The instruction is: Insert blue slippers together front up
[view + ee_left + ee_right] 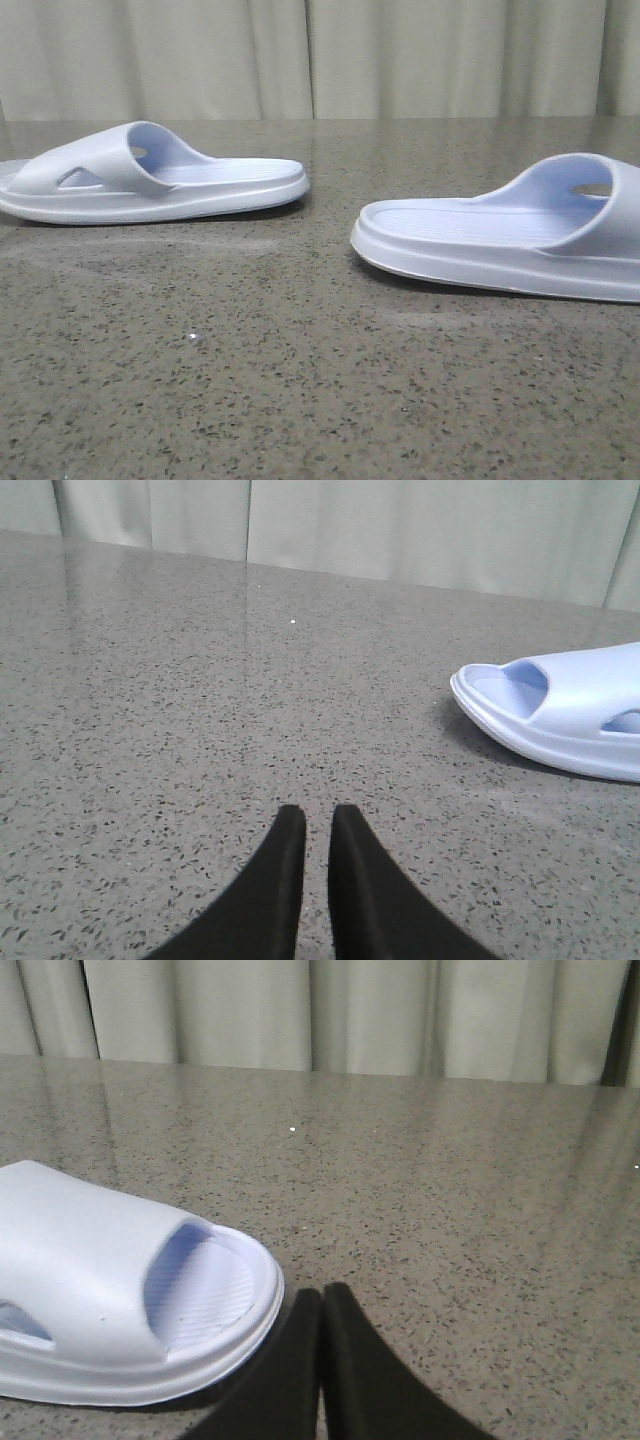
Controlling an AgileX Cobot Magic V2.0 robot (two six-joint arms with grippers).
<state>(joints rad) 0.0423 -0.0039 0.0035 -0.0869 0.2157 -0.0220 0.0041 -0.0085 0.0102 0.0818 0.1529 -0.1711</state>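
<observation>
Pale-blue slippers: two (160, 175) (510, 235), apart on table (300, 380).

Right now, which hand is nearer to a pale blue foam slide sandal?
Right. The right hand sits just beside a pale blue foam slide sandal; the left hand is apart from the sandal it sees.

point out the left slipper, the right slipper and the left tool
left slipper (105, 165), front view, on the wide strap
right slipper (470, 225), front view, on the ribbed footbed
left tool (317, 830), left wrist view, midway between its two black fingertips
</observation>
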